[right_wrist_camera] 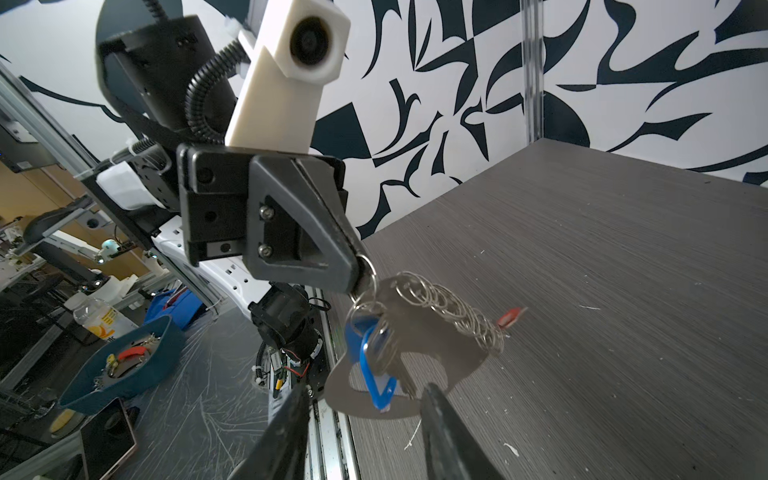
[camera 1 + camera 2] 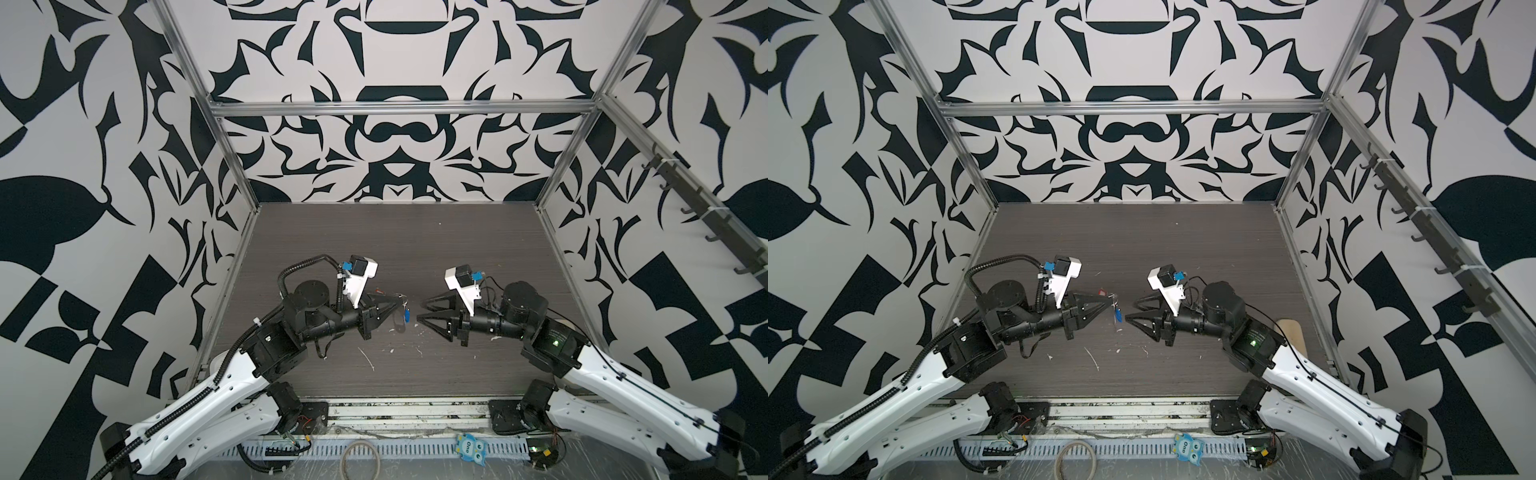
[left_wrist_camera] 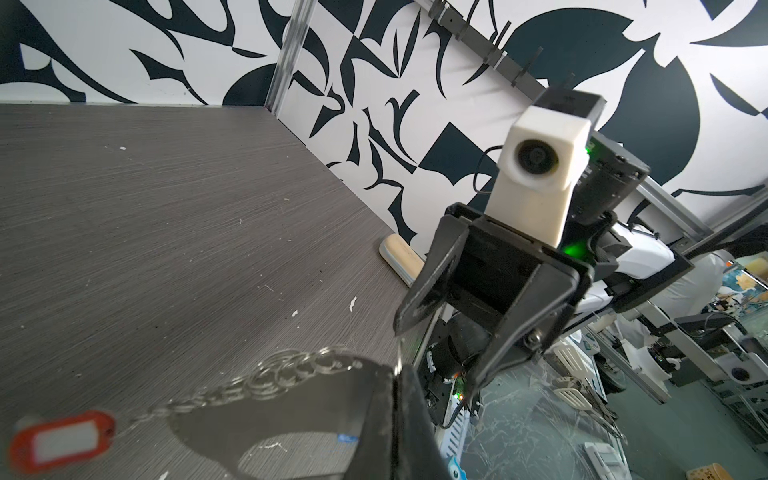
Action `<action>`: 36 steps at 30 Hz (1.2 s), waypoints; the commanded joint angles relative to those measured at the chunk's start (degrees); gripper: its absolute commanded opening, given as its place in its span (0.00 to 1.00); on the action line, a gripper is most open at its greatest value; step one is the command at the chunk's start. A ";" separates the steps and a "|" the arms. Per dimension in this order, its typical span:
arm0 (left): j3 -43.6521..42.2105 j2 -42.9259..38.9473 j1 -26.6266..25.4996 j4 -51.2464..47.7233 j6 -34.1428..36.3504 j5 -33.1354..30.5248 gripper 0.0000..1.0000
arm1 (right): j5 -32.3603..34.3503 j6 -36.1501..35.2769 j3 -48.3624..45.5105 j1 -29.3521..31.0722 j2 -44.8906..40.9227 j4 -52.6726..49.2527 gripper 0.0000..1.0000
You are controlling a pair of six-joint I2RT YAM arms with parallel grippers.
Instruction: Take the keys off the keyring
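Note:
My left gripper is shut, pinching a silver split ring at the end of the keyring. The grey plate hangs from it above the table, also seen in the left wrist view as the keyring with its row of rings. A silver key with a blue tag dangles in front of the plate; the blue tag shows in both top views. The red tag hangs off the far end of the ring row. My right gripper stands open just short of the plate and blue tag, touching nothing.
White scraps litter the dark wood-grain table. A tan block lies at the right wall. A cord loop and a blue owl sticker sit on the front ledge. A hook rail runs along the right wall.

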 commanded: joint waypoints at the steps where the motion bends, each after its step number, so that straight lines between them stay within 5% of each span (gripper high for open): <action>1: 2.12 -1.11 -0.33 1.23 -0.66 -0.96 0.00 | 7.89 -3.10 0.67 3.06 0.81 3.89 0.48; 29: 0.72 -1.73 -0.68 2.64 -1.90 -0.74 0.00 | 17.68 -6.58 4.36 9.98 6.21 5.46 0.32; 36: 0.62 -1.81 -0.68 2.56 -1.99 -0.65 0.00 | 19.10 -7.12 4.74 10.25 6.14 4.10 0.21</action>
